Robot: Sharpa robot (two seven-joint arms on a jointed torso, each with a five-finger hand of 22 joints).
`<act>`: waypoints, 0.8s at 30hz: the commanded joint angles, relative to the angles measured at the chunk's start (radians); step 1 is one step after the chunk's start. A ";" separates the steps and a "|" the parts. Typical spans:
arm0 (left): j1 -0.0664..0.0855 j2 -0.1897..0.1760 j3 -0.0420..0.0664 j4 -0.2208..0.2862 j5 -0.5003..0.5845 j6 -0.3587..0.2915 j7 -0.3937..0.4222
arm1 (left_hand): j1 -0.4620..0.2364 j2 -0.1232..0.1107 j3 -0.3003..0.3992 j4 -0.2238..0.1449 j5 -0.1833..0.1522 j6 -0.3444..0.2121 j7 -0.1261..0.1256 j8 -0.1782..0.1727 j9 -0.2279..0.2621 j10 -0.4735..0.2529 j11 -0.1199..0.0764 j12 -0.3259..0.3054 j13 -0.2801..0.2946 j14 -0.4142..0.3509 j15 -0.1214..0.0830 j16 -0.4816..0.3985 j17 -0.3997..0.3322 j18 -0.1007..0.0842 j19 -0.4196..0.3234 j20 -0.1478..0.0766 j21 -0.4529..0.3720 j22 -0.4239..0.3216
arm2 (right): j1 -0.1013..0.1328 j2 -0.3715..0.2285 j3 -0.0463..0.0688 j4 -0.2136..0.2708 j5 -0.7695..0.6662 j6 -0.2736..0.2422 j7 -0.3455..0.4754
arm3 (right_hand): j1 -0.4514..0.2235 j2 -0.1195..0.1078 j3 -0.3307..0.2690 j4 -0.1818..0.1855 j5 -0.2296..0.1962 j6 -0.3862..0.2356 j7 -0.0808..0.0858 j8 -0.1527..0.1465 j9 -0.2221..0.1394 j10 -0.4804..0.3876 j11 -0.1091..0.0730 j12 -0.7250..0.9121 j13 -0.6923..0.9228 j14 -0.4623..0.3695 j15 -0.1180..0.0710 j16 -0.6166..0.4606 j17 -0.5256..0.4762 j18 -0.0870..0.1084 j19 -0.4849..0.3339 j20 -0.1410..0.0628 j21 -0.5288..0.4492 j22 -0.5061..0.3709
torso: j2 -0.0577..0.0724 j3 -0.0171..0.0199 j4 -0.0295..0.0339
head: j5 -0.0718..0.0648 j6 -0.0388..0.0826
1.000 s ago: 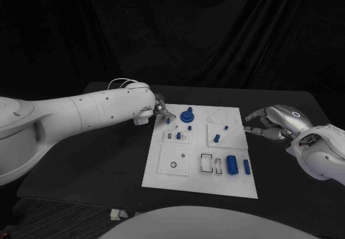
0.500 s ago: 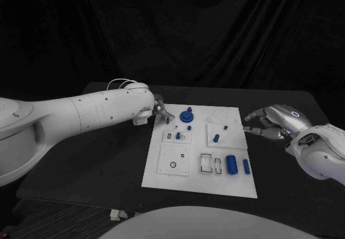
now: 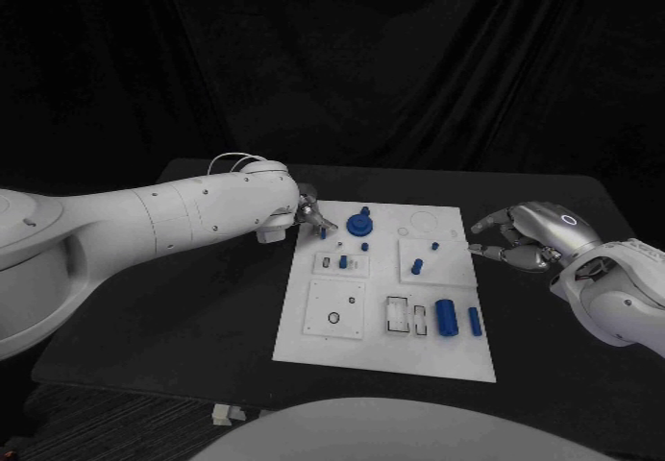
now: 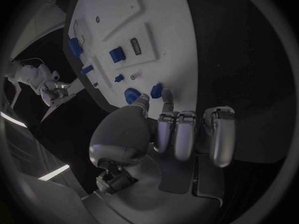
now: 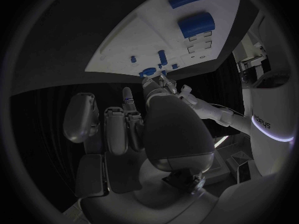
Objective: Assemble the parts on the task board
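Left hand (image 3: 307, 213) sits at the task board's (image 3: 363, 331) ten-o'clock corner, fingertips hovering above a small blue peg (image 4: 156, 90) just beside the round blue part (image 3: 360, 226). Right hand (image 3: 527, 240) hovers off the board's three-o'clock edge, fingers curled, holding nothing.

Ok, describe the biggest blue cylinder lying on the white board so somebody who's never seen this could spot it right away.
Start at the white rectangular task board in the middle of the black table and go to its near right corner. The fat blue cylinder lies there on its side, between white rectangular slots and a blue rod. It is far thicker than that slim rod.
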State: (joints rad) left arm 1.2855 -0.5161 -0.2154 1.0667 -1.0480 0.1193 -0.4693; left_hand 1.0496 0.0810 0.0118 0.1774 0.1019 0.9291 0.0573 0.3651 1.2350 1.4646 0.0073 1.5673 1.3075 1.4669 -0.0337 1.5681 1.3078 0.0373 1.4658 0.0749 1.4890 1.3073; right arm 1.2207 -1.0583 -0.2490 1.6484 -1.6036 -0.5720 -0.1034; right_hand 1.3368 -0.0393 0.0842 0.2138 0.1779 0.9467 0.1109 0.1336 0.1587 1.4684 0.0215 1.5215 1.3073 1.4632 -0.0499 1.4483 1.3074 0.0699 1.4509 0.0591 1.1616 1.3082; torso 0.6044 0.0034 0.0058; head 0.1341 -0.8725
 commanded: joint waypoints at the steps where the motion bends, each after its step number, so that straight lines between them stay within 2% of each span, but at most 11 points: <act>1: -0.002 0.001 0.001 0.004 -0.001 0.013 0.009 | 0.019 0.001 0.002 -0.013 0.017 0.013 -0.001 -0.008 -0.003 0.106 -0.009 0.004 0.263 0.104 -0.006 0.003 0.263 -0.010 0.021 0.001 -0.001 0.228 | -0.002 0.000 0.001 0.000 -0.006 0.002 -0.001 | 0.000 0.008 0.002 0.006 0.006 0.008 -0.002 -0.005 -0.001 0.066 0.002 -0.003 0.212 0.077 0.004 -0.007 0.133 0.008 -0.002 0.003 -0.004 0.159 | 0.000 -0.0002 -0.0001 | 0.000 0.000; 6: -0.002 0.000 0.001 0.004 -0.001 0.015 0.010 | 0.032 0.002 0.009 -0.025 0.039 0.019 -0.004 -0.015 -0.005 0.106 -0.012 0.004 0.263 0.104 -0.008 0.003 0.263 -0.010 0.020 -0.001 -0.002 0.228 | -0.002 0.000 0.001 -0.001 -0.006 0.003 -0.002 | 0.001 0.008 0.002 0.006 0.007 0.009 -0.002 -0.006 -0.001 0.065 0.001 -0.004 0.211 0.077 0.003 -0.006 0.134 0.009 -0.003 0.003 -0.006 0.159 | 0.000 0.0002 0.0001 | -0.002 0.000; 8: -0.002 0.000 0.001 0.004 -0.001 0.016 0.011 | 0.044 0.004 0.017 -0.037 0.064 0.022 -0.007 -0.022 -0.006 0.106 -0.014 0.004 0.263 0.104 -0.010 0.003 0.263 -0.010 0.020 -0.003 -0.002 0.228 | -0.002 0.000 0.001 -0.001 -0.006 0.003 -0.002 | 0.001 0.008 0.002 0.006 0.007 0.009 -0.002 -0.006 -0.001 0.065 0.001 -0.004 0.211 0.077 0.003 -0.006 0.134 0.009 -0.003 0.003 -0.006 0.159 | 0.000 0.0001 0.0001 | -0.002 0.000; 9: -0.002 0.000 0.001 0.004 -0.001 0.016 0.011 | 0.044 0.004 0.017 -0.037 0.064 0.022 -0.007 -0.022 -0.006 0.106 -0.014 0.004 0.263 0.104 -0.010 0.003 0.263 -0.010 0.020 -0.003 -0.002 0.228 | -0.002 0.000 0.001 -0.001 -0.006 0.003 -0.002 | 0.001 0.008 0.002 0.006 0.007 0.009 -0.002 -0.006 -0.001 0.065 0.001 -0.004 0.211 0.077 0.003 -0.006 0.134 0.009 -0.003 0.003 -0.006 0.159 | 0.000 0.0000 0.0000 | -0.002 0.000; 17: -0.002 0.000 0.001 0.003 -0.001 0.019 0.012 | 0.074 0.006 0.048 -0.068 0.129 0.029 -0.013 -0.041 -0.008 0.106 -0.020 0.004 0.263 0.104 -0.016 0.003 0.263 -0.010 0.019 -0.009 -0.002 0.228 | -0.003 0.001 0.001 -0.002 -0.006 0.006 -0.004 | 0.002 0.008 0.002 0.006 0.008 0.010 -0.002 -0.006 -0.001 0.065 0.001 -0.004 0.211 0.076 0.003 -0.008 0.132 0.008 -0.002 0.002 -0.005 0.159 | 0.000 0.0000 -0.0001 | -0.003 0.000; 19: -0.002 0.000 0.001 0.003 -0.001 0.020 0.012 | 0.077 0.006 0.051 -0.071 0.135 0.030 -0.014 -0.043 -0.008 0.106 -0.021 0.004 0.263 0.104 -0.016 0.003 0.263 -0.010 0.019 -0.009 -0.003 0.227 | -0.003 0.001 0.001 -0.002 -0.006 0.006 -0.005 | 0.002 0.008 0.002 0.006 0.008 0.010 -0.002 -0.006 -0.001 0.065 0.001 -0.004 0.211 0.076 0.003 -0.008 0.132 0.008 -0.002 0.002 -0.005 0.159 | 0.000 0.0000 0.0000 | -0.003 0.000; 22: -0.003 -0.001 0.001 0.004 -0.001 0.019 0.014 | 0.091 0.005 0.074 -0.088 0.174 0.033 -0.017 -0.051 -0.008 0.106 -0.023 0.004 0.263 0.104 -0.018 0.003 0.263 -0.010 0.020 -0.012 -0.002 0.228 | -0.003 0.002 0.001 -0.003 -0.006 0.006 -0.005 | 0.004 0.009 0.003 0.006 0.008 0.011 -0.002 -0.006 -0.001 0.065 0.001 -0.005 0.211 0.076 0.003 -0.009 0.131 0.009 -0.003 0.002 -0.007 0.158 | 0.000 0.0000 0.0000 | -0.003 0.000; 24: -0.003 -0.001 0.001 0.004 -0.001 0.017 0.016 | 0.106 0.004 0.100 -0.105 0.184 0.034 -0.019 -0.058 -0.009 0.106 -0.025 0.004 0.263 0.104 -0.020 0.003 0.263 -0.010 0.019 -0.014 -0.003 0.227 | -0.003 0.003 0.001 -0.004 -0.006 0.006 -0.006 | 0.005 0.010 0.003 0.005 0.009 0.011 -0.002 -0.006 -0.001 0.065 0.001 -0.005 0.211 0.076 0.003 -0.009 0.131 0.009 -0.003 0.002 -0.009 0.158 | 0.000 0.0000 0.0003 | -0.002 0.000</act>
State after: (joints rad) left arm 1.2848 -0.5177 -0.2154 1.0683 -1.0490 0.1291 -0.4679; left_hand 1.1491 0.0849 0.1032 0.0740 0.2824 0.9561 0.0375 0.3096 1.2272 1.4679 -0.0109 1.5673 1.3075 1.4670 -0.0484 1.5681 1.3076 0.0374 1.4657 0.0675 1.4890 1.3073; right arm 1.2198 -1.0554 -0.2491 1.6452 -1.6037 -0.5696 -0.1034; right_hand 1.3386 -0.0375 0.0860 0.2155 0.1817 0.9504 0.1072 0.1336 0.1586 1.4683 0.0215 1.5216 1.3079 1.4632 -0.0499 1.4433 1.3074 0.0699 1.4509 0.0591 1.1577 1.3082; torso 0.6045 0.0034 0.0057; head 0.1313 -0.8725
